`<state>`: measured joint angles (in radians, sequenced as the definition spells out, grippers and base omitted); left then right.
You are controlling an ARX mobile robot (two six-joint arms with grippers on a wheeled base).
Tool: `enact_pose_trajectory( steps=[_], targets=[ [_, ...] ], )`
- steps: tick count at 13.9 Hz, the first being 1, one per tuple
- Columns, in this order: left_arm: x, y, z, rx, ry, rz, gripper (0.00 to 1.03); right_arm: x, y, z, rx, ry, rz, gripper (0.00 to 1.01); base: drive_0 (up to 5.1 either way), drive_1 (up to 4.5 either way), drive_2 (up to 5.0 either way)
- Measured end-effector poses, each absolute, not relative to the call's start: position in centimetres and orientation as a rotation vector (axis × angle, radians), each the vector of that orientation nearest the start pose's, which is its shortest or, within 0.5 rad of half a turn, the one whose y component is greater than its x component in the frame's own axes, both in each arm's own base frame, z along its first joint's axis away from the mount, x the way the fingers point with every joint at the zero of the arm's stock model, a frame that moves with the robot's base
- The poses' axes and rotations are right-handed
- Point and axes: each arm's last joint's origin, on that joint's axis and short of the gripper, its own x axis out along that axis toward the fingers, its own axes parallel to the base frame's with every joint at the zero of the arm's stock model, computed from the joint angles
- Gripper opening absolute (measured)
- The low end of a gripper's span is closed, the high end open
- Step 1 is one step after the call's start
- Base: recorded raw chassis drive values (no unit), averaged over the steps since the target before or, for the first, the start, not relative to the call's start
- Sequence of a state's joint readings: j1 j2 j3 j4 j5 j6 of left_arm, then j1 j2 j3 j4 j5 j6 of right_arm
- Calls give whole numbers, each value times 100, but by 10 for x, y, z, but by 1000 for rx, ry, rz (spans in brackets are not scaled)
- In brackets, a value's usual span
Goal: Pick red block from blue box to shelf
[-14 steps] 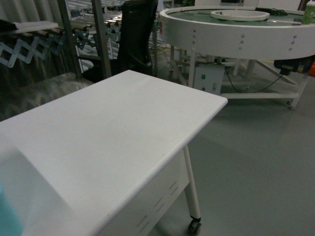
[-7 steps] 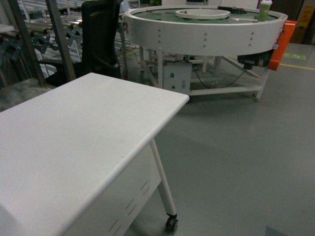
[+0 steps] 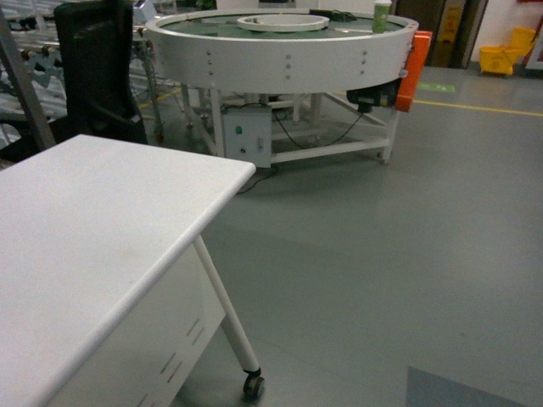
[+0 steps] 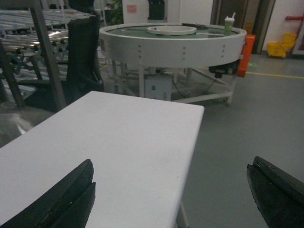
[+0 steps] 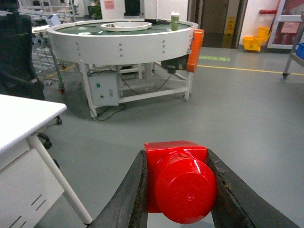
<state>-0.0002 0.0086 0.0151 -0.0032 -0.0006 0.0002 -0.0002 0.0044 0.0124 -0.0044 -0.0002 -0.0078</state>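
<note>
The red block is a glossy cube with its round stud facing the right wrist camera. My right gripper is shut on it, one black finger pressed on each side, and holds it in the air above the grey floor. My left gripper is open over the white table with nothing between its fingers. Neither gripper shows in the head view. The blue box is partly in view at the right wrist view's right edge. A steel rack post on a castor shows at the right wrist view's right edge; I cannot tell if it is the shelf.
The white table on castor legs fills the left of the head view. Behind it stand a black chair, steel posts with roller conveyors, and a big round white conveyor table. Grey floor spreads to the right.
The head view has swung to the right. The white table has slid to the left, the turquoise corner at the lower left has left the view, and more floor shows.
</note>
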Motion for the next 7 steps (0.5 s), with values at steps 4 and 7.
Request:
enact_pose_trajectory(
  steps=[4,7],
  targets=[
    [97,0,168,0,-3,0,98,97,0,167,-8,-3,0,27,-153,-153,-153],
    [97,0,168,0,-3,0,98,97,0,167,-8,-4,0,27,-166,-166,-166]
  ],
)
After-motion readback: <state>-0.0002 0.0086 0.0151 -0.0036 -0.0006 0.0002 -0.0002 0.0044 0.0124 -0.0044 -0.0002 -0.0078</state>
